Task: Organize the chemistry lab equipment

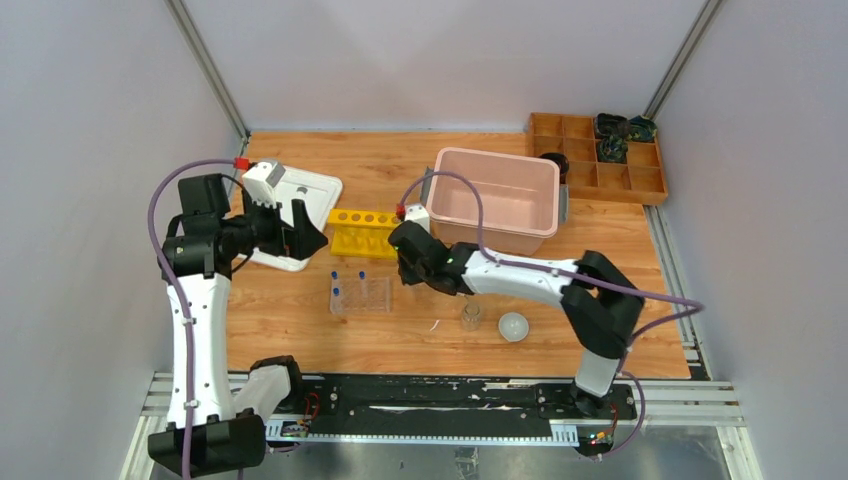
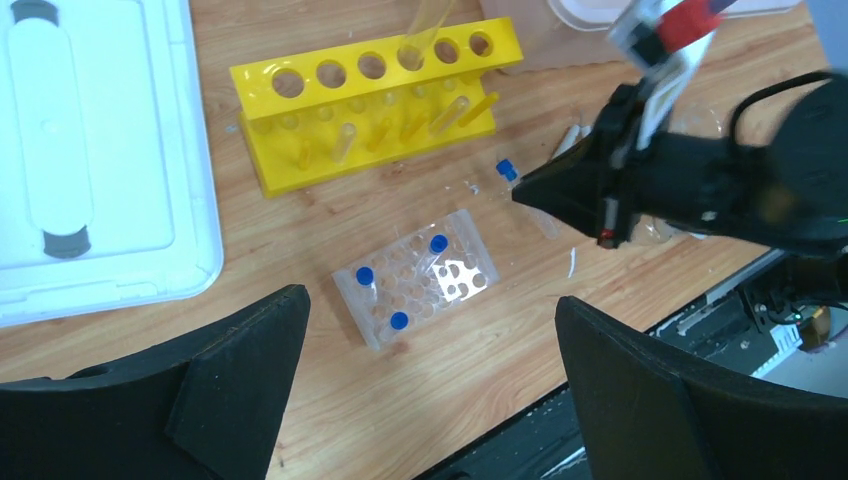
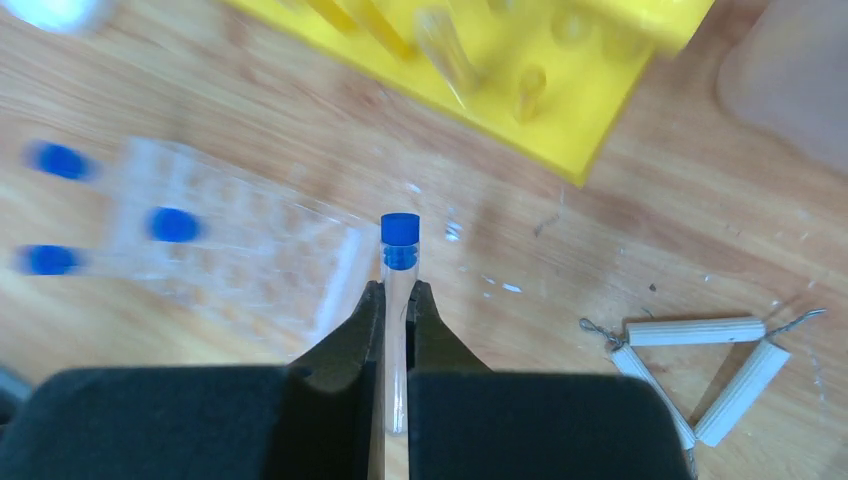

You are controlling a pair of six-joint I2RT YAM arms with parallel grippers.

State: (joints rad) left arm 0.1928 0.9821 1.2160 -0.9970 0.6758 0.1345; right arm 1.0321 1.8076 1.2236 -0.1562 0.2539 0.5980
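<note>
The clear plastic tube rack [image 1: 360, 294] is set before the yellow tube stand [image 1: 364, 232]; small clear glass cup [image 1: 471, 316] and small white round dish [image 1: 513, 327] are found rightward, side by side.

Robotics test bench dressed as a small chemistry lab. A wooden tabletop [image 1: 300, 340] is boxed in by plain white walls [image 1: 90, 110] and bare metal posts [image 1: 205, 60], and two cabled robot arms, the left arm [image 1: 195, 310] and the right arm [image 1: 520, 275], are bolted to a black rail [image 1: 450, 392] at the near edge. Lab ware sits on the wood: a yellow test-tube rack [image 1: 362, 232], a clear plastic tube rack [image 1: 368, 297] holding small clear blue-capped tubes [image 2: 365, 275], a small clear glass cup [image 1: 470, 316], a small white round dish [image 1: 513, 326] and a white triangle [image 3: 690, 331] of rods strung on wire.
</note>
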